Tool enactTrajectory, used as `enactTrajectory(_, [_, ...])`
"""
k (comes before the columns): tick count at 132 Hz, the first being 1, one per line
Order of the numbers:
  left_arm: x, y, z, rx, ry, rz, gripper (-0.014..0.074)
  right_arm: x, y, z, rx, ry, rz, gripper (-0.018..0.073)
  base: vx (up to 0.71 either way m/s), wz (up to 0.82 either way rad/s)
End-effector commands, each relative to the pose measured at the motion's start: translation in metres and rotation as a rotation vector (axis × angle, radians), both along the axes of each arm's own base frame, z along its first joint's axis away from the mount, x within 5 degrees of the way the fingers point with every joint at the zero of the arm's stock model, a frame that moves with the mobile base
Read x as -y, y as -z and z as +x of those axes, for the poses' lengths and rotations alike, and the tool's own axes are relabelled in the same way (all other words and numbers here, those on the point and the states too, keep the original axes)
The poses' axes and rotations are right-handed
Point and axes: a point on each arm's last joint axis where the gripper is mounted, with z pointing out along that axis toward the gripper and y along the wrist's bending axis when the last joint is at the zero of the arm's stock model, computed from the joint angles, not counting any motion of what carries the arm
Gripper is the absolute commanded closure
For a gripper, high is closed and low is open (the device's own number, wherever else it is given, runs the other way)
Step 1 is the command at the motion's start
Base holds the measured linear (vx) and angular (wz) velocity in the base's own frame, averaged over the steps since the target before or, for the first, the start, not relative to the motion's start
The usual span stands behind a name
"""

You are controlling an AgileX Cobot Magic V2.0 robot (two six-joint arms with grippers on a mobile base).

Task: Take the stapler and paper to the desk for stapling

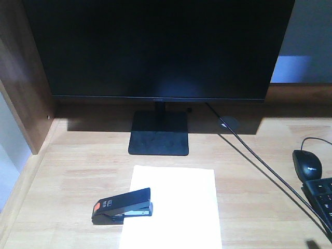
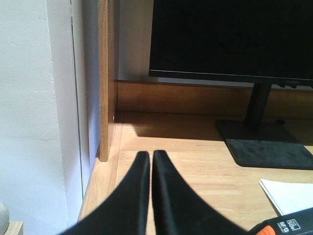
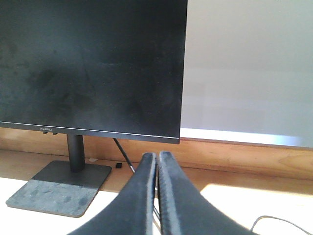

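Stapler (image 2: 287, 225), black with orange patch: seen low and right of the closed, empty left gripper (image 2: 150, 155), lying across the left edge of the paper (image 1: 174, 207). Right gripper (image 3: 157, 155): likewise pressed closed, nothing gripped; neither item is seen beside it.

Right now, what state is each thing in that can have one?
Stapler: lying closed on the paper's left edge, orange end to the left.
Paper: flat on the desk, in front of the monitor stand.
Monitor: screen dark.
Left gripper: shut, empty.
Right gripper: shut, empty.
Mouse: resting on the desk, untouched.
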Motion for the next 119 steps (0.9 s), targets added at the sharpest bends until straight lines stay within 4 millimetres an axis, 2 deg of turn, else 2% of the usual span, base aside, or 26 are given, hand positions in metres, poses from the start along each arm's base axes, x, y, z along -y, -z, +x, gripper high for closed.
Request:
enactTrajectory(1, [-0.0006, -0.0039, -0.0002, 0.079, -0.008, -0.015, 0.0603, -0.0007, -0.0088, 0.0, 0.023, -0.008, -0.017, 0.0565, 0.0, 0.0])
enactTrajectory(91, [-0.0006, -0.0039, -0.0002, 0.079, -0.008, -0.015, 0.0603, -0.0007, -0.0088, 0.0, 0.023, -0.008, -0.019, 0.0565, 0.0, 0.0])
enactTrajectory(119, [-0.0006, -0.0039, -0.0002, 0.079, -0.008, -0.015, 0.0603, -0.0016, -0.0086, -0.0001, 0.013, -0.02, 0.039, 0.0565, 0.0, 0.0])
